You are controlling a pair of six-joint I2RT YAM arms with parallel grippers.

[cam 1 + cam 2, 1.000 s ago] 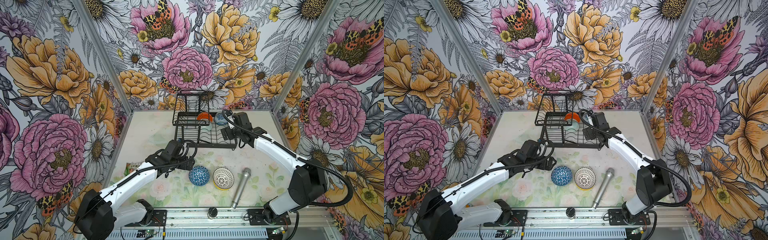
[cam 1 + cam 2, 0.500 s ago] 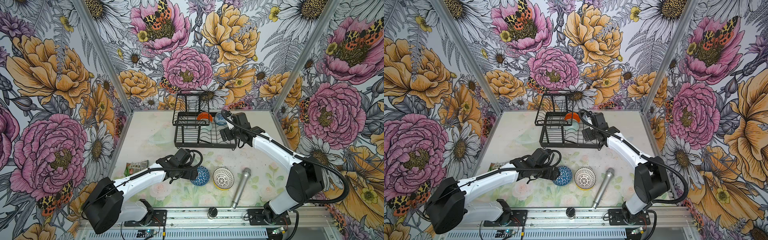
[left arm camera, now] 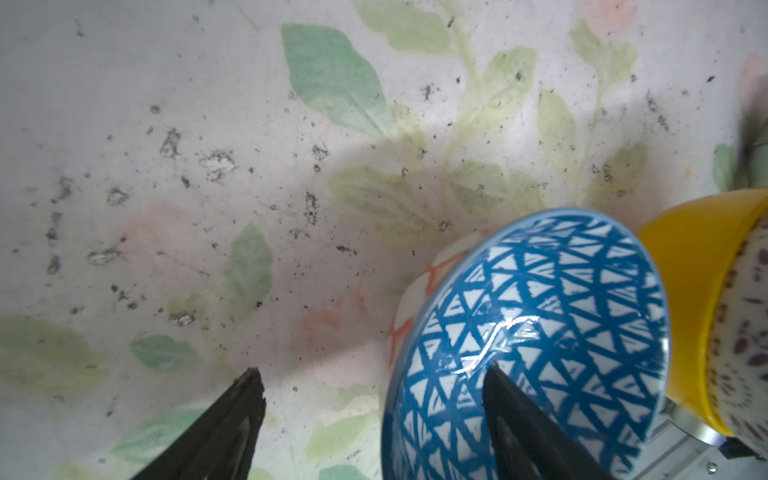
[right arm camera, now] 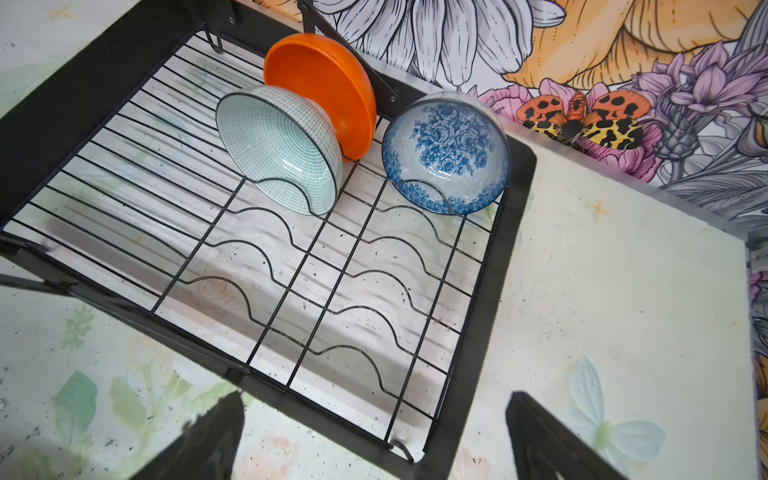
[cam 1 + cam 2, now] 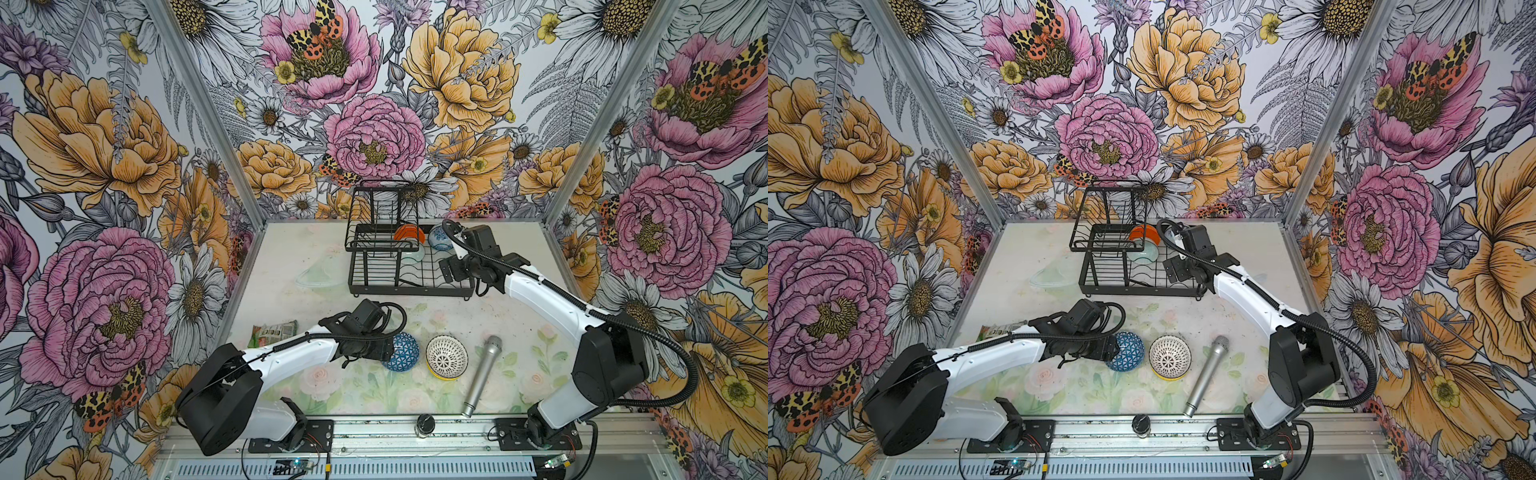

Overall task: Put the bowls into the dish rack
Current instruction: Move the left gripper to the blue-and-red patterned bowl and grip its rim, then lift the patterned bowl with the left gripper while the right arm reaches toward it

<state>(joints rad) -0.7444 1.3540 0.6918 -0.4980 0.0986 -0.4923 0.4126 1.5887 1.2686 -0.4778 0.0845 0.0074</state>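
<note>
A bowl with blue triangles (image 5: 402,353) (image 3: 540,316) lies tilted on the table. My left gripper (image 5: 388,351) (image 3: 374,374) is open, with the bowl's rim between its jaws. One finger lies over the patterned face, the other over bare table. Beside it sits a bowl, white with black lattice (image 5: 446,360) inside and yellow outside (image 3: 685,299). The black dish rack (image 5: 415,286) (image 4: 490,299) holds an orange bowl (image 4: 320,79), a pale teal bowl (image 4: 278,149) and a blue floral bowl (image 4: 446,153). My right gripper (image 5: 451,272) (image 4: 374,436) hovers open over the rack's near right corner, holding nothing.
A silver microphone (image 5: 482,376) lies right of the yellow bowl. A green snack packet (image 5: 272,330) lies by the left wall. A pale print on the table top shows left of the rack. A small black knob (image 5: 424,424) stands on the front rail.
My left arm has dropped onto the blue-triangle bowl, and its jaws have narrowed a little. The right arm has barely moved.
</note>
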